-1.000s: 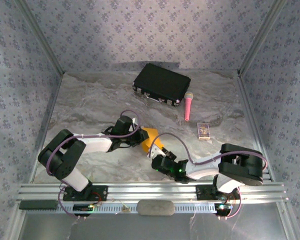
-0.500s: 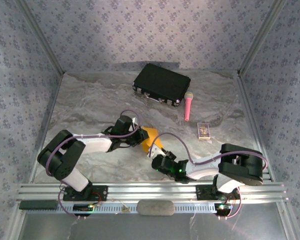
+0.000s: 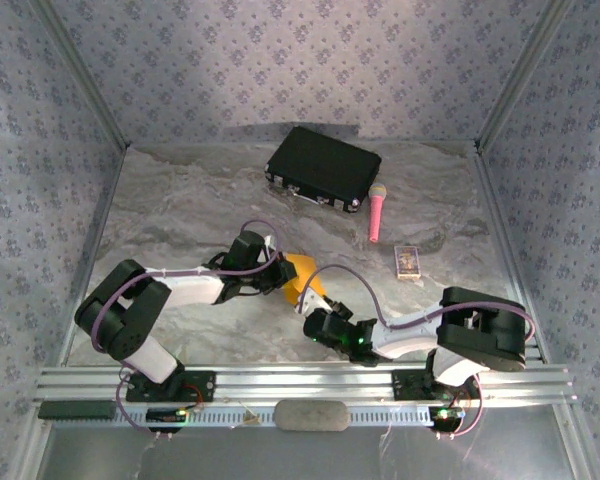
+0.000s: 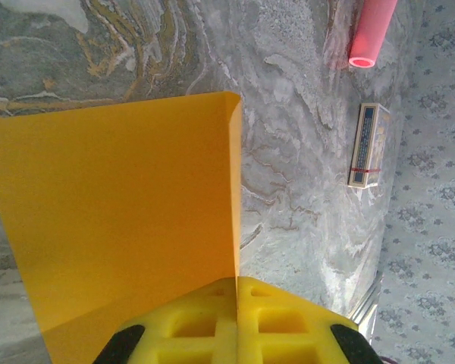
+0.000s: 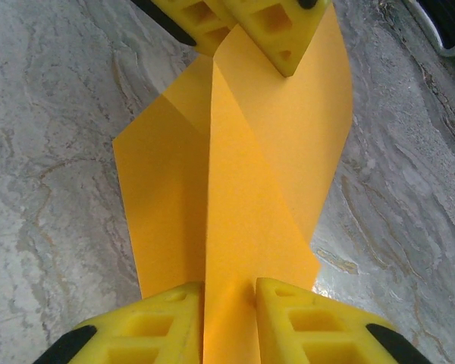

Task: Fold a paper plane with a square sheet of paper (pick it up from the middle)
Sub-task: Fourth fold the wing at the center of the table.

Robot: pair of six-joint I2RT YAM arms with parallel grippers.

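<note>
Both of mine were on the paper (image 5: pixel 235 189) at mid-table: my left gripper (image 4: pixel 236 282) was clamped shut on its folded edge at one end, and my right gripper (image 5: pixel 229 296) was part open around the other, with a crease running from one to the other. Bare table (image 3: pixel 180 210) lay open to the left, while the case (image 3: pixel 323 168), microphone (image 3: pixel 376 212) and box (image 3: pixel 408 262) sat well apart to the back and right. Set against a second before, arms and paper looked all but unmoved from above.
</note>
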